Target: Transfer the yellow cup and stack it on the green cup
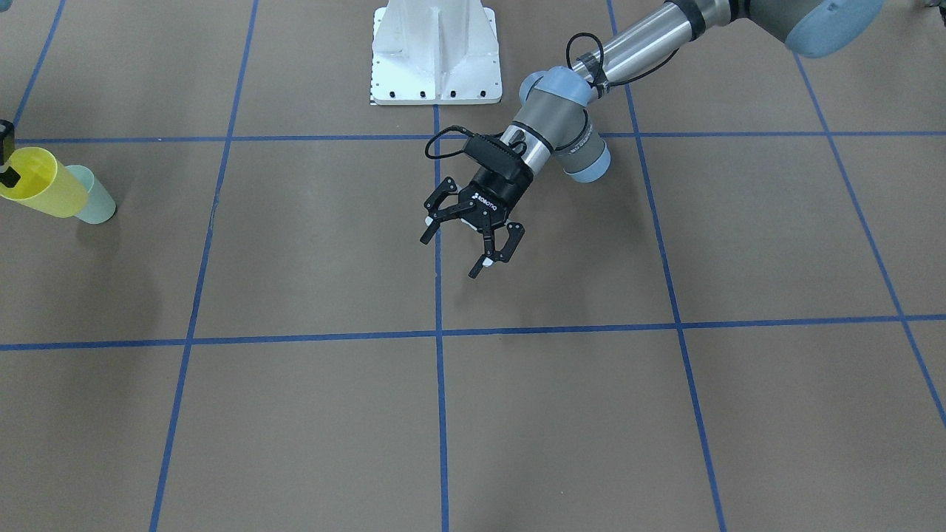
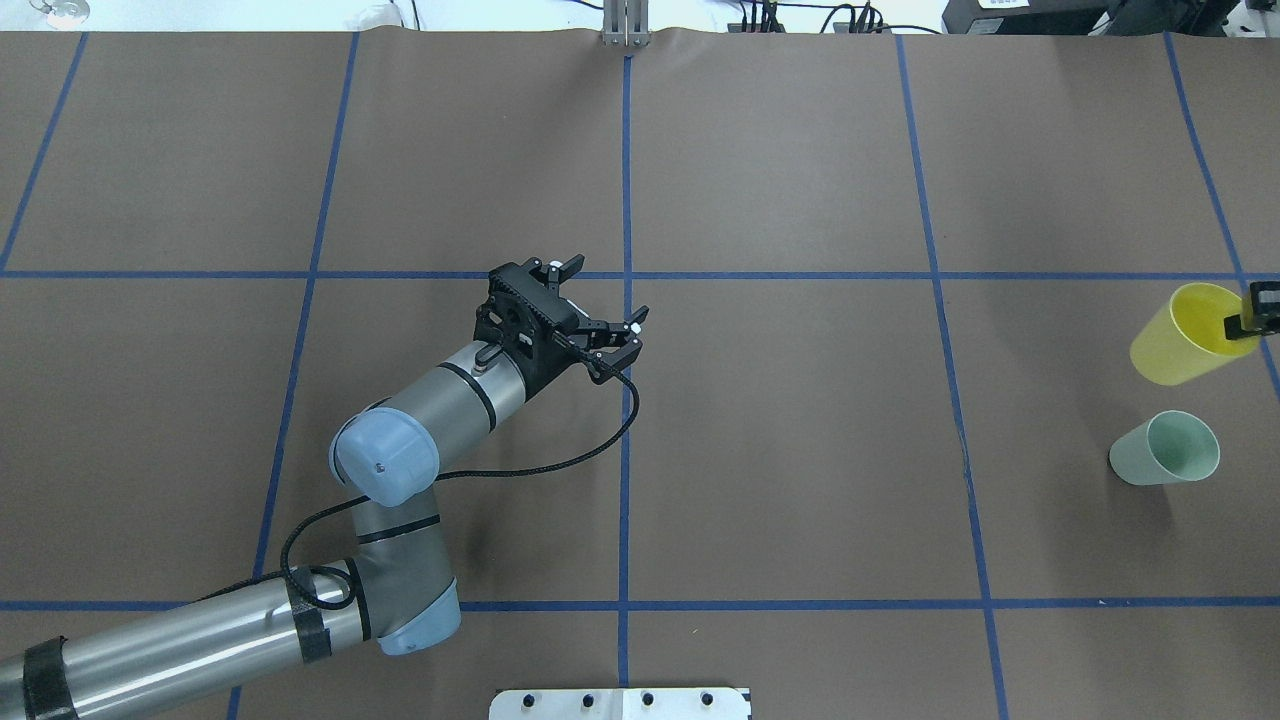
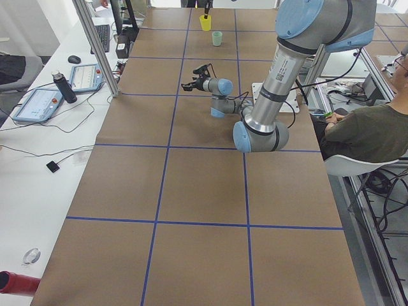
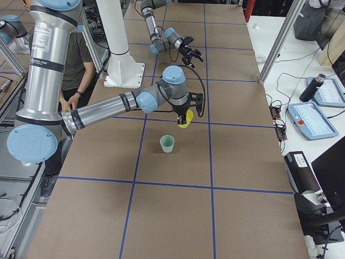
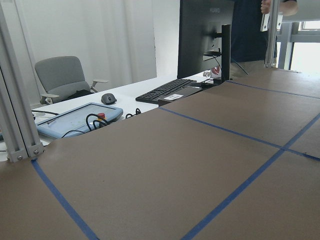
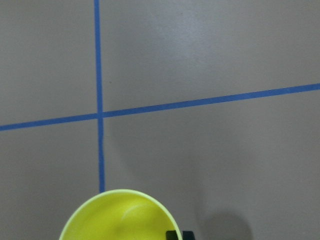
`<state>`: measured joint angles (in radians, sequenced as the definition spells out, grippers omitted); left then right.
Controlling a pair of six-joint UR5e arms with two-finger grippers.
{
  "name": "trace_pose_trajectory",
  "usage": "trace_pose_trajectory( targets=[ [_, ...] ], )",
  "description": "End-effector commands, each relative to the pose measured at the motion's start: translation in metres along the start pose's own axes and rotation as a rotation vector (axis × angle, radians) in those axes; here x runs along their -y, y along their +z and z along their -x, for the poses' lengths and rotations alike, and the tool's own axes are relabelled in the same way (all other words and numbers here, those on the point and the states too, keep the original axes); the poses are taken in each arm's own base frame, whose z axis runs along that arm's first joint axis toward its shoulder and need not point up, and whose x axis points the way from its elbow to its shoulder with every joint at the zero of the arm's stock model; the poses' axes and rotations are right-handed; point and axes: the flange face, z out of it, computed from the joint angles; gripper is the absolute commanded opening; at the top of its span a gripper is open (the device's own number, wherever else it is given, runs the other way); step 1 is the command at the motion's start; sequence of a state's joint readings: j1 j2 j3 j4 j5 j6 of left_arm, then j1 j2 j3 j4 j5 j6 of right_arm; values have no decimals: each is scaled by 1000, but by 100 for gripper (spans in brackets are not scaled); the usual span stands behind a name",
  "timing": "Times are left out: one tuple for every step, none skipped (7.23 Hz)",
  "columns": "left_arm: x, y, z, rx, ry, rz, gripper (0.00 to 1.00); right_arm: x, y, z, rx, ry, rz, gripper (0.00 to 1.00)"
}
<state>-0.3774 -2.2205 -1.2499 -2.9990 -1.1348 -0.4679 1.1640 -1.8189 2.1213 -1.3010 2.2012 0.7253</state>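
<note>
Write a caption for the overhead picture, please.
Right gripper holds the yellow cup by its rim near the green cup; left gripper hovers open mid-table.

I read "ROBOTIQ" in white letters on the body of the left gripper. In that gripper's own camera view, the monitor carries a faint brand mark near its top edge, but it is too blurred for me to read. The left arm sticker and the right arm sticker are too small to read.
</note>
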Motion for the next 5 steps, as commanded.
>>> trace_pose_trajectory(
  targets=[
    [0, 0, 0, 1, -4, 0, 100, -20, 6, -25, -28, -24, 32, 0],
    [0, 0, 0, 1, -4, 0, 100, -22, 12, -26, -32, -23, 44, 0],
    [0, 0, 0, 3, -4, -1, 100, -22, 23, -27, -36, -23, 67, 0],
    [0, 0, 0, 3, -4, -1, 100, -22, 30, -27, -26, -33, 70, 0],
    [0, 0, 0, 1, -4, 0, 100, -23, 46, -39, -3, -40, 72, 0]
  ],
)
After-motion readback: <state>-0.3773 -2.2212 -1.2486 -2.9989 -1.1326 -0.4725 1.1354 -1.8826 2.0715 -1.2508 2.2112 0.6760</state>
